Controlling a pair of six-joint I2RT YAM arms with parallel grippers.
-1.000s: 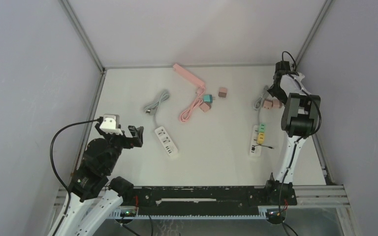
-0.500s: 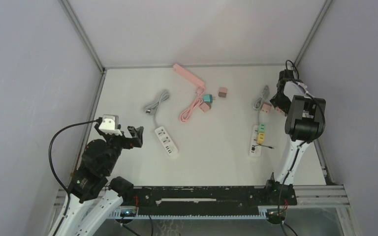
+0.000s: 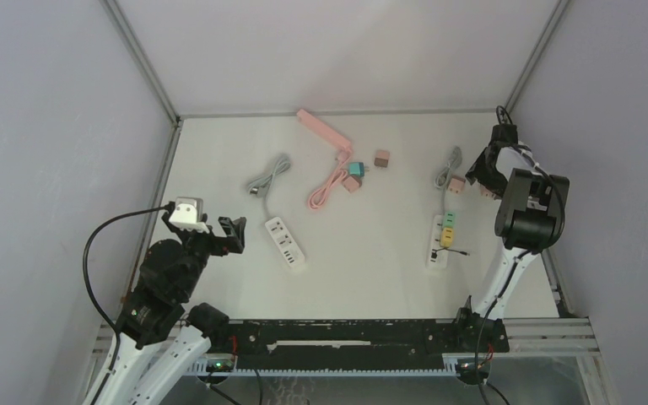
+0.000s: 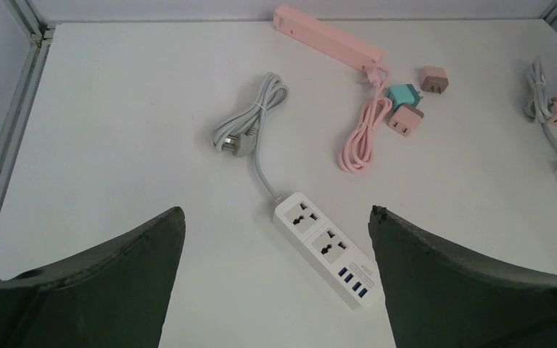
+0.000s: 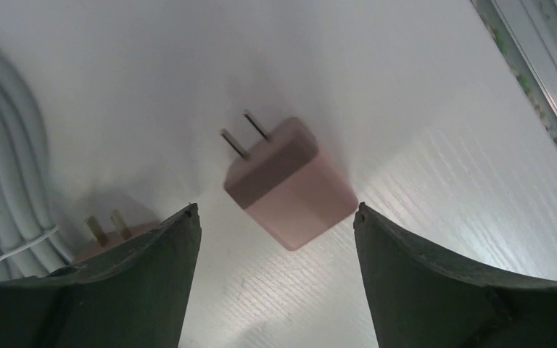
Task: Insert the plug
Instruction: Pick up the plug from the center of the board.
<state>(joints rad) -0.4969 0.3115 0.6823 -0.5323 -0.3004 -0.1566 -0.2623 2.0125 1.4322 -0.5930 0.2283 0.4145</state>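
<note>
Left gripper [image 3: 234,231]: held over the near-left part of the table [image 3: 371,278], fingers spread wide, nothing between them.

Just ahead of it: white power strip [image 4: 326,250], lying diagonally, two sockets and a row of USB ports face up. Grey cord [image 4: 250,123] running from its far end to a tied bundle with a plug head.

Centre, far side: pink power strip [image 3: 325,131] lying diagonally, its pink cord [image 3: 327,187] looped nearer the arms. Beside the loop: teal adapter [image 3: 355,169] and pink adapter [image 3: 351,183], touching or nearly so; cannot tell which. Brown adapter [image 3: 381,159] slightly apart, to their right.

Right of centre: second white strip [image 3: 440,240], with green and yellow plugs seated at its far end. Beyond it: grey cable bundle [image 3: 451,164], with a second pink plug [image 3: 456,182] at its near end.

Far right: right gripper [image 5: 275,210] low over the table, fingers released and wide apart. Pink plug [image 5: 290,181] lying flat on the table in the gap between them, touching neither finger, its two prongs pointing away from the camera. Not grasped, not inserted anywhere.
</note>
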